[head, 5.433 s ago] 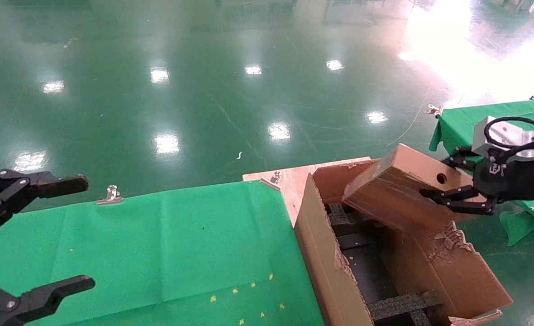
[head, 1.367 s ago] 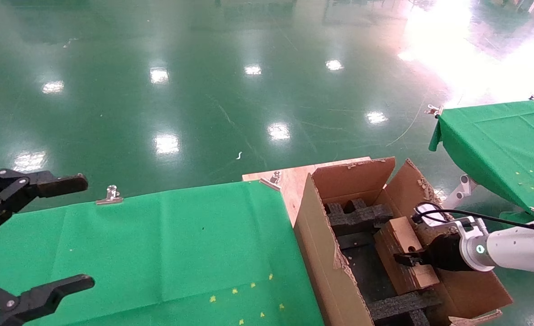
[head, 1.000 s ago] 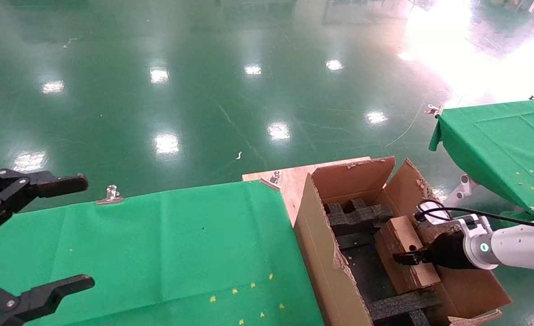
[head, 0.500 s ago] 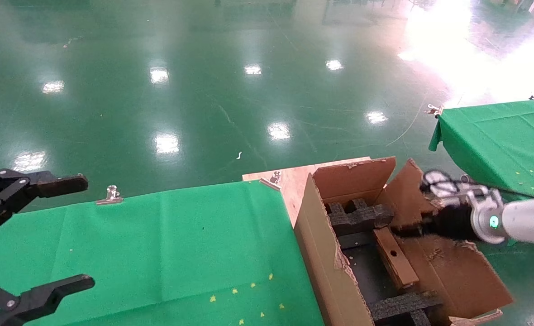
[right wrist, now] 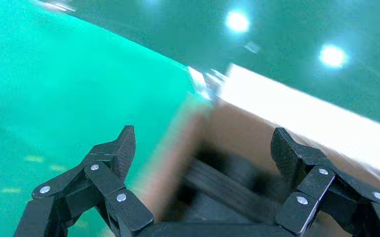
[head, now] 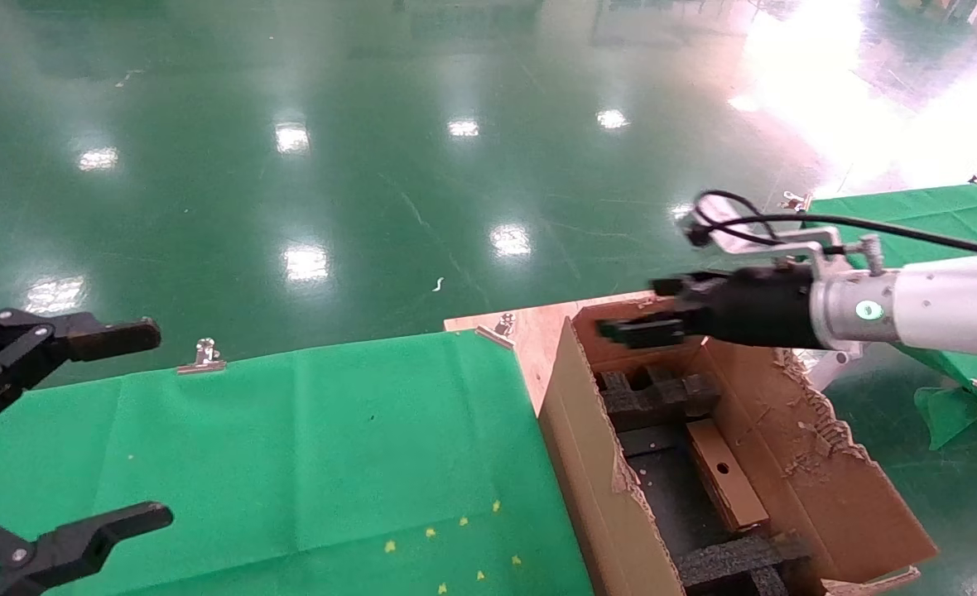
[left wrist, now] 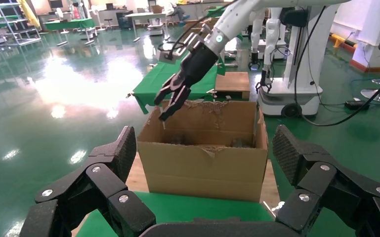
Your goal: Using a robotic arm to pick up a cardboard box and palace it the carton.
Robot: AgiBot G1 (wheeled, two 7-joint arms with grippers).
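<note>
The small brown cardboard box [head: 724, 473] with a round hole lies inside the large torn carton [head: 596, 488], between black foam inserts [head: 658, 393]. My right gripper [head: 633, 319], on the white arm with the teal ring, hangs open and empty above the carton's far end, clear of the box. In the left wrist view the carton [left wrist: 205, 163] stands ahead with the right gripper [left wrist: 170, 101] over its rim. The right wrist view looks down between its fingers [right wrist: 121, 148] at the carton's interior. My left gripper [head: 83, 430] is open and parked at the left over the green cloth.
A green-clothed table [head: 290, 463] with metal clips [head: 203, 356] lies left of the carton. A second green table [head: 911, 215] stands at the right. A bare wood board [head: 530, 327] shows behind the carton. Glossy green floor lies beyond.
My right gripper let go of the small box, which settled flat in the carton. The gripper moved down and left over the carton's far end. The left arm stayed still.
</note>
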